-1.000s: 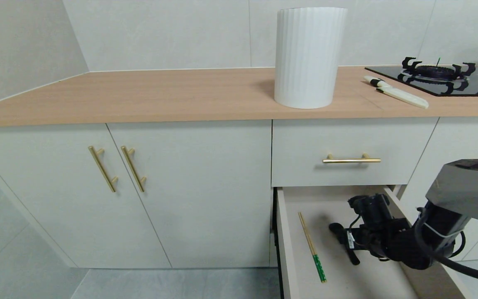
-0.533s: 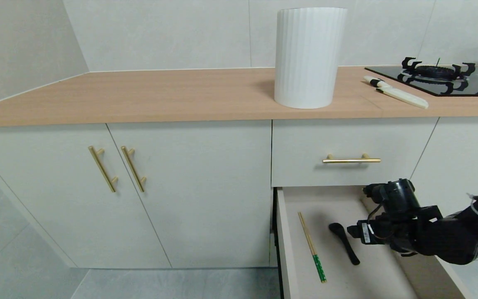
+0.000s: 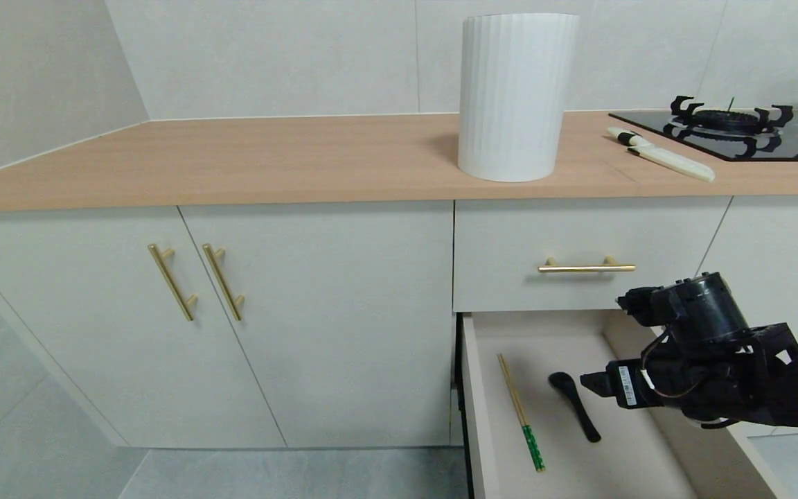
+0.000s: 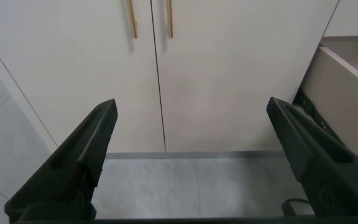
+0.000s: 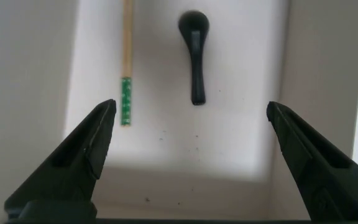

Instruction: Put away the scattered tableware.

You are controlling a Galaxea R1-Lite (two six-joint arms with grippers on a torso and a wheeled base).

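Observation:
The lower drawer (image 3: 476, 402) stands pulled out. On its floor lie a pair of wooden chopsticks with green ends (image 3: 521, 414) and a black spoon (image 3: 574, 405), side by side and apart. My right gripper (image 3: 612, 346) hovers open above the drawer's right side, holding nothing. The right wrist view looks down between its fingers (image 5: 73, 168) at the chopsticks (image 5: 127, 62) and the spoon (image 5: 195, 56). A white knife (image 3: 662, 156) lies on the wooden counter by the stove. My left gripper (image 4: 194, 162) is open and empty, low in front of the cabinet doors (image 4: 160, 74).
A tall white ribbed canister (image 3: 514, 97) stands on the counter (image 3: 267, 159) above the drawers. A black gas stove (image 3: 738, 125) sits at the far right. The upper drawer (image 3: 586, 267) is closed. Grey floor (image 3: 288, 475) lies open left of the drawer.
My right gripper was open at the black spoon, which still lies in the drawer. The gripper then rose out of the drawer and drew back to the right.

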